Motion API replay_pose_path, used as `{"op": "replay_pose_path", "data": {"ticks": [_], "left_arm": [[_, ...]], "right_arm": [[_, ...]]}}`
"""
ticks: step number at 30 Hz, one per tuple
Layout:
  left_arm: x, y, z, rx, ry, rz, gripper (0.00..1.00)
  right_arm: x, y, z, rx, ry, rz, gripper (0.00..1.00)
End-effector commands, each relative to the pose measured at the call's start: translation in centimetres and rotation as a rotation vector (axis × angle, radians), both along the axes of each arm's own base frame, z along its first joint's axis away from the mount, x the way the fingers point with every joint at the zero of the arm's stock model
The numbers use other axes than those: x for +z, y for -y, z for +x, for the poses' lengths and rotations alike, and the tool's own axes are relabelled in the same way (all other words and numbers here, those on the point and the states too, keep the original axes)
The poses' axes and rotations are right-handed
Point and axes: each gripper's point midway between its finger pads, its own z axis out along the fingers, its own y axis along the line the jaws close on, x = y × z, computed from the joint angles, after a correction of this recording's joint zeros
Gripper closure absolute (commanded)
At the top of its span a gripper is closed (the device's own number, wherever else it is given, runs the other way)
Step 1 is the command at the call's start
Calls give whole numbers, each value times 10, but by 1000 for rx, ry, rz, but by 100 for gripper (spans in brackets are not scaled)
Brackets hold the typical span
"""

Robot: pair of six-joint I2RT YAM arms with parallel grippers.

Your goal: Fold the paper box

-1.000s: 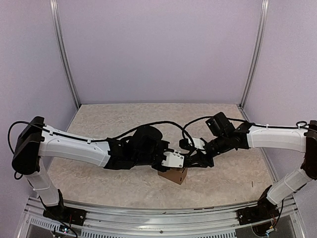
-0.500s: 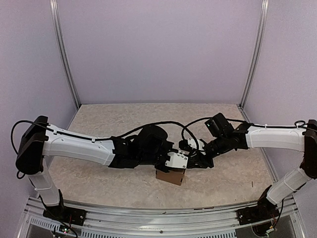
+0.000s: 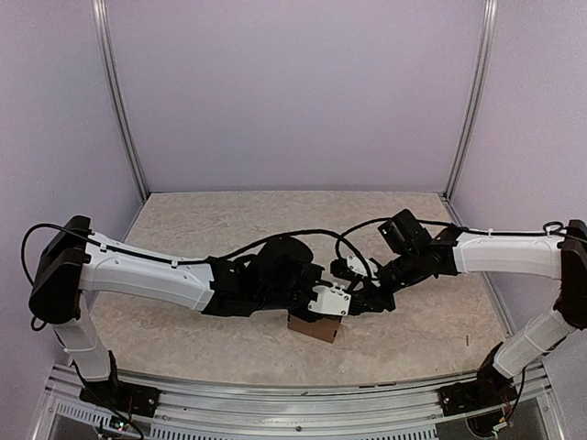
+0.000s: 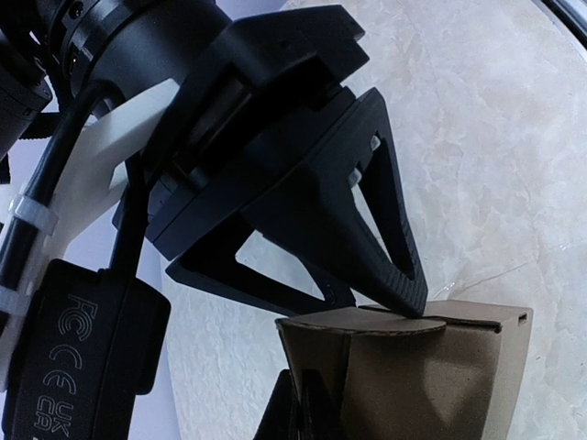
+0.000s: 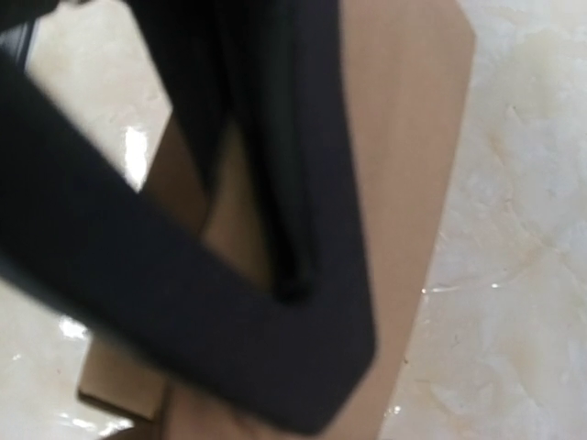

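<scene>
The paper box (image 3: 315,327) is a small brown cardboard box standing on the table between the two arms. In the left wrist view the paper box (image 4: 431,376) shows a rounded tab lying flat on its top. My left gripper (image 3: 332,304) hangs over the box's top edge; its fingers (image 4: 307,417) are shut side by side against the box's left wall. My right gripper (image 3: 360,300) comes in from the right, and one fingertip (image 4: 410,298) rests on the top tab. In the right wrist view a blurred black finger (image 5: 303,367) covers the paper box (image 5: 413,137), so its jaw gap is hidden.
The mottled beige table (image 3: 211,220) has pale lilac walls behind and at both sides. Metal posts (image 3: 119,101) stand at the back corners. Black cables (image 3: 303,229) loop over both wrists. A metal rail (image 3: 275,394) runs along the near edge.
My left gripper has edged right, closer to the right gripper. The box has turned a little and sits squarer under both grippers. The right arm has hardly moved.
</scene>
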Motion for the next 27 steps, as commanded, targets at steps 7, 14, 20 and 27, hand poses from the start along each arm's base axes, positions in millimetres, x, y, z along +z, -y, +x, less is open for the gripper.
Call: {"op": "replay_pose_path", "data": {"ticks": [7, 14, 20, 27], "left_arm": [[-48, -18, -40, -46, -48, 66, 100], [-53, -24, -43, -29, -30, 59, 100], [-60, -28, -43, -34, -12, 73, 100], [-70, -31, -45, -41, 5, 111, 100]], "right_arm": [[-6, -5, -17, 75, -68, 5, 58], [-2, -8, -21, 97, -96, 25, 57], [-2, -7, -23, 103, -100, 25, 57], [-2, -2, -30, 123, -103, 16, 54]]}}
